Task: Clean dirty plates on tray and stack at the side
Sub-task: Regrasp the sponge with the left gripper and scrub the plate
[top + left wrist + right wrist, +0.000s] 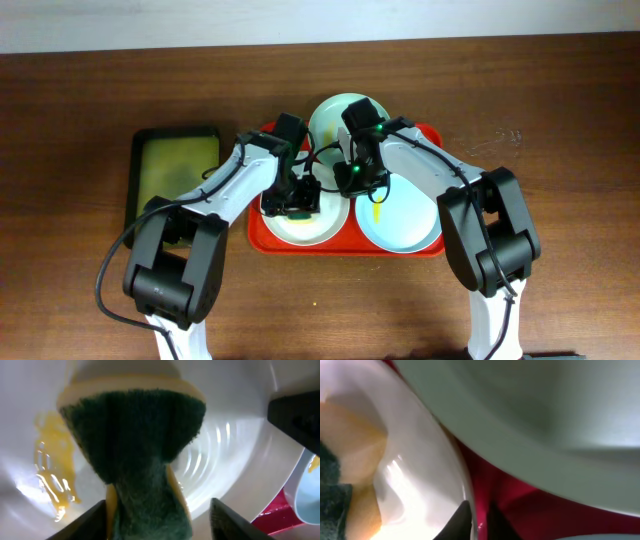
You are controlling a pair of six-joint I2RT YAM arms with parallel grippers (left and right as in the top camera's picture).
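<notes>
Step in hand: scrubbing the first plate. The tray (pixel 340 247) lies midway between the table's left and right edges, with all three plates on it: the white plate (pixel 308 229) at its near left, the light blue plate (pixel 410 222) at its near right, and the mint green plate (pixel 330 115) toward the far edge.

The left gripper (pixel 297 203) has its fingers open around a green-faced sponge (pixel 135 450), resting on the white plate's inside. A yellow smear (pixel 50 475) lies uncleaned beside the sponge.

The right gripper (pixel 352 180) has its fingers narrow about the white plate's rim, apparently pinching it steady.

The light blue plate also carries a yellow streak (pixel 377 208). Nothing is stacked at the side yet.

Next move, as judged: sweep the sponge over the smear while the rim stays braced.
</notes>
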